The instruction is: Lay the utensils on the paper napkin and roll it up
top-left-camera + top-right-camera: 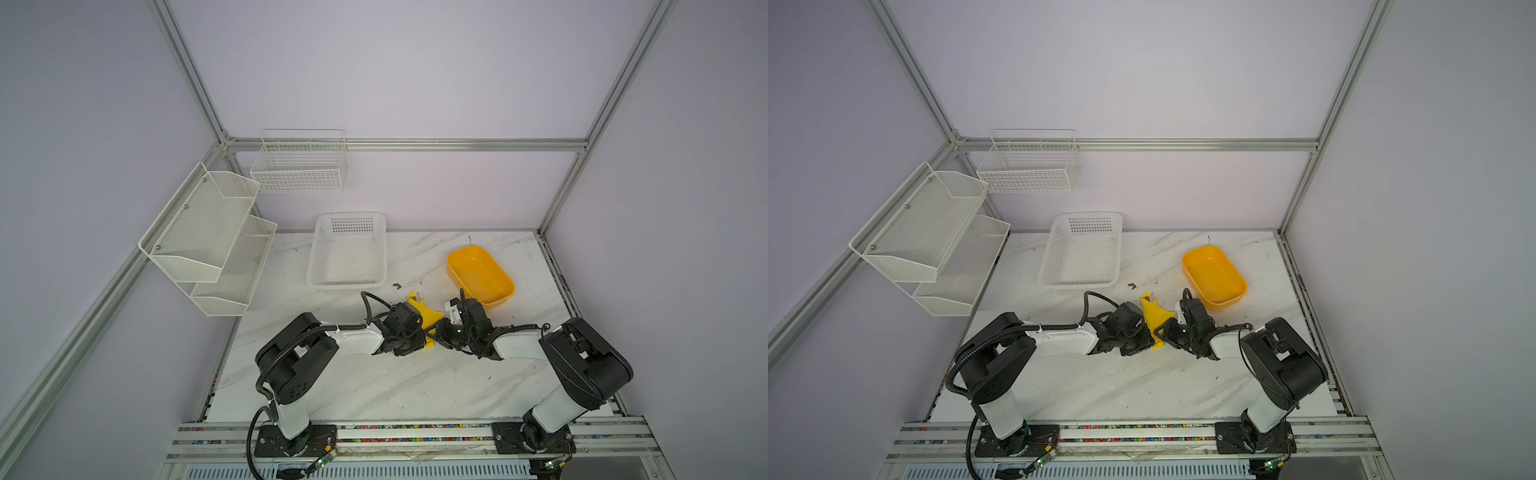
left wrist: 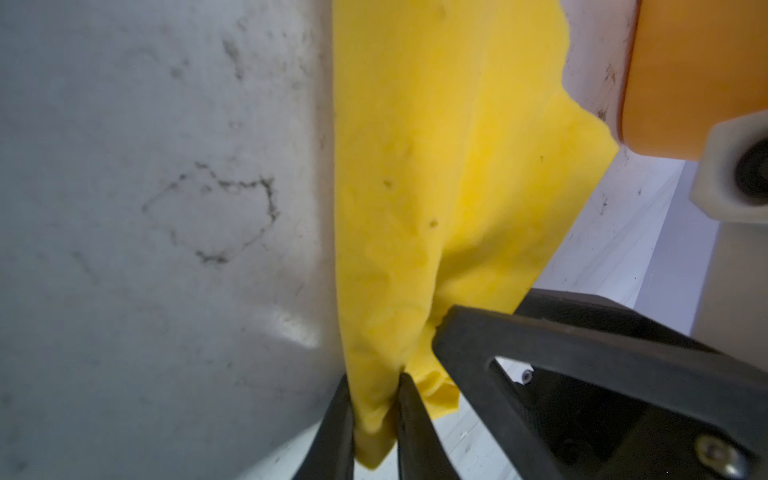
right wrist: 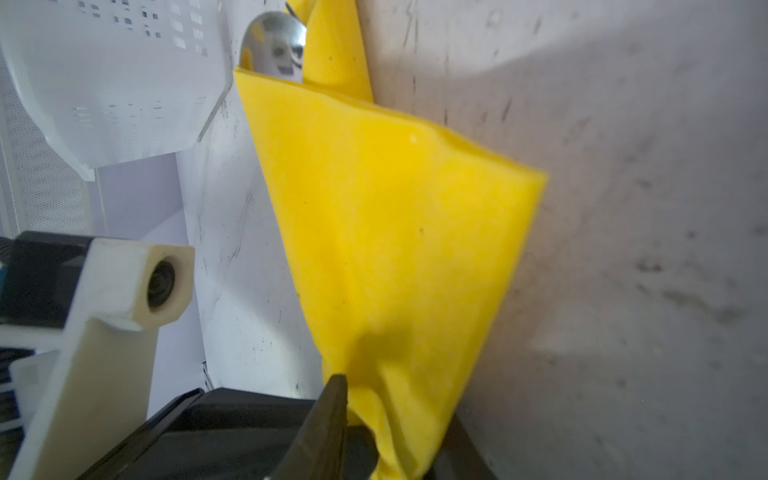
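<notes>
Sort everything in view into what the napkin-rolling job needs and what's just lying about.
Job: bright yellow paper napkin, folded over; shiny silver metal spoon, bowl poking out of it.
Lying about: white perforated plastic basket; orange-yellow plastic tub; white mesh two-tier rack; white wire basket.

Pale lilac walls (image 1: 415, 83) close the cell on three sides, edged by an aluminium frame (image 1: 407, 144), under even, soft light. A white wire basket (image 1: 299, 170) hangs on the back wall and a two-tier mesh shelf (image 1: 208, 232) on the left one. The scuffed white marble tabletop (image 1: 374, 386) carries a white perforated plastic basket (image 1: 349, 286) and, apart from it, an orange-yellow tub (image 1: 478, 270). Slotted metal rails (image 1: 415, 434) run along the front.
</notes>
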